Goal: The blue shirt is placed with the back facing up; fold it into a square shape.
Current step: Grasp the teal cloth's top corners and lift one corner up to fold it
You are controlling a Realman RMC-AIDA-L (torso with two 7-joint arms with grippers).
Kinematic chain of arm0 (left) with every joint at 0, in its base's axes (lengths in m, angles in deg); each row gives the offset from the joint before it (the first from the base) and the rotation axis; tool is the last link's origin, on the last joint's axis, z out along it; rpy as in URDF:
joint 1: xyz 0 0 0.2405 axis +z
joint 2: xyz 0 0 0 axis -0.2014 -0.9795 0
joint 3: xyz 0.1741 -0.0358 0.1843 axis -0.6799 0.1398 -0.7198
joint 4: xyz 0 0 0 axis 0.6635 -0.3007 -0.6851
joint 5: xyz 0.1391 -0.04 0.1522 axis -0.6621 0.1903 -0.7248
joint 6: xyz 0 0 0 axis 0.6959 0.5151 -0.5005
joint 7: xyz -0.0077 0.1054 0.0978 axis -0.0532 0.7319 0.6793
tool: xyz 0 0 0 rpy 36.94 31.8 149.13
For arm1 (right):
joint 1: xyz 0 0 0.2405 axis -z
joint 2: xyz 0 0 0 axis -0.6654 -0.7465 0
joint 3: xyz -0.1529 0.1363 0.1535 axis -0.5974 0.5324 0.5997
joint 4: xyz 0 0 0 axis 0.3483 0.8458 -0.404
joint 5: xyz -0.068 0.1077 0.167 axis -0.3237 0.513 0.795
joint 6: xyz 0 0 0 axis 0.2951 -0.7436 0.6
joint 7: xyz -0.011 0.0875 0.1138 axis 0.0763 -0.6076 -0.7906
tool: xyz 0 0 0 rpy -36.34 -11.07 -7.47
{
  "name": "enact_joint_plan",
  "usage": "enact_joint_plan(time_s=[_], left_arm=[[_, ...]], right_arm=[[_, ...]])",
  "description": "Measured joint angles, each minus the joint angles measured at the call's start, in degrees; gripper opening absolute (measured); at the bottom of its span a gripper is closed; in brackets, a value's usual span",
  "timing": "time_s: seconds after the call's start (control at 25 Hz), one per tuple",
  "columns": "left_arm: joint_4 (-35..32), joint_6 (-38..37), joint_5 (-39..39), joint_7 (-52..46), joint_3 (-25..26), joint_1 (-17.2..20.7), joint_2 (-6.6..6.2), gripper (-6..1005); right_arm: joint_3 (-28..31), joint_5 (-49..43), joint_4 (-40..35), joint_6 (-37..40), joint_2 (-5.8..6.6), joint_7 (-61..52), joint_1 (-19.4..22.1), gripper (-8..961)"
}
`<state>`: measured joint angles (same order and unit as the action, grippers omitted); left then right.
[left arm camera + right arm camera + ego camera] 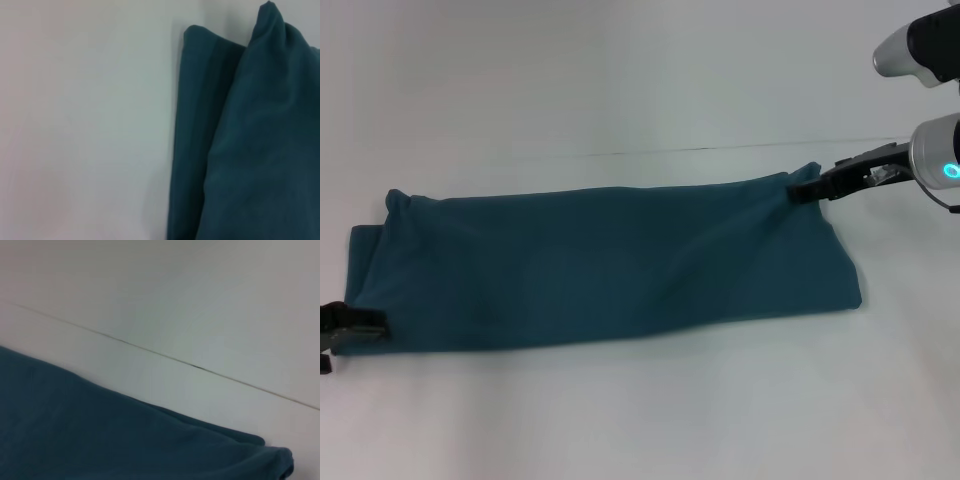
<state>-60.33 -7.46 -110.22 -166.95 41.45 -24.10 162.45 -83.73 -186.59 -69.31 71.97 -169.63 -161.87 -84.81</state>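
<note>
Fingers first: my right gripper (798, 190) is open at the far right corner of the blue shirt (600, 265), the cloth bunched into a small peak where the jaws are. My left gripper (355, 322) sits at the near left corner, low against the table (620, 80); its black tip meets the hem there, but I cannot tell whether it is clamped on the fabric or only resting against it.

Between the two grippers the shirt lies as a long band across the table in front of me, already doubled lengthwise, plain side up. In the left wrist view a lower layer (192, 125) peeks out beside the upper one, so the edges are not quite flush at that end. The right wrist view shows the far edge running just short of a thin seam line in the table (160, 356).

I judge the cloth soft, light and limp: it will sag and drag rather than hold shape, and layers may slide apart when lifted. Corners are the places to hold, taking every layer together, and both ends should travel evenly to bring one over the other into a square.
</note>
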Motion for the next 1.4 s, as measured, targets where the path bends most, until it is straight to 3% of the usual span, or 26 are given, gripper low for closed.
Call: enact_joint_plan(time_s=[0.52,1.4], left_arm=[[2.22,3.34,-0.1,-0.65,0.27,-0.32,0.09,935],[6.99,5.54,0.22,-1.94,0.36,-2.7,-0.98,911]], right_arm=[[-0.4,-0.05,-0.48,0.79,-0.53,-0.07,0.08,922],[-0.48,-0.04,-0.71,0.73,-0.86,0.4,-0.09,919]])
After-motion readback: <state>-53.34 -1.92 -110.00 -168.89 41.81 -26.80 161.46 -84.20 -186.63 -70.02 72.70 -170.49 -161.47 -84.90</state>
